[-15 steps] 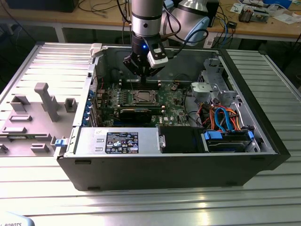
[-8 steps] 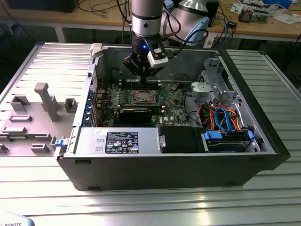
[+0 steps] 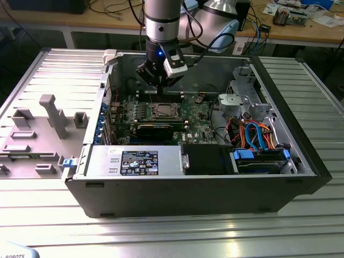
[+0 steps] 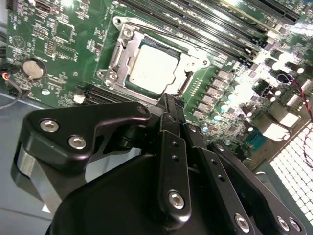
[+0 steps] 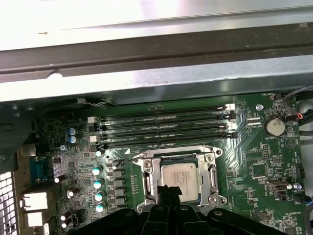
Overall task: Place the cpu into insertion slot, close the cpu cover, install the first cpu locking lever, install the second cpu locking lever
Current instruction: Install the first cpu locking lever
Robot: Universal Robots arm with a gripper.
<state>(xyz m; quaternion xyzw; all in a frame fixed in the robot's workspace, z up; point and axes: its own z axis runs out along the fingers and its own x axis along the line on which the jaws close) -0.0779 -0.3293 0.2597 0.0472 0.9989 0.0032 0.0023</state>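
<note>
**Tool poised over a seated chip.** In the second wrist view the tool (image 4: 169, 103) hovered low over the green circuit board (image 4: 63, 63). Its fingers were drawn together and nothing showed between them. The exterior view placed it inside the open computer case (image 3: 188, 196), which stood on a slatted metal surface (image 3: 161, 236).

Just below and ahead of the tool tip, the cpu (image 4: 152, 68) lay flat in the insertion slot (image 5: 156, 177), dull silver top upward. The cpu cover (image 4: 116, 58) lay down around the chip, its frame bordering the chip on every side. A thin wire lever (image 4: 164, 38) ran along the cover's edge farthest from the tool. Whether that lever was latched could not be told. The long memory slots (image 5: 161, 127) lay beyond the socket, farther again from the tool.

The chip looked light and rigid, and probably delicate on its underside, so any grip belonged on its outer edges, kept level. The cover appeared to be thin, stiff sheet metal on a hinge. It was likely best pressed on its frame rather than on the chip's top. The lever looked like springy wire that would resist and could slide off smooth fingers. Its bent free end seemed the surest place to hook it.
</note>
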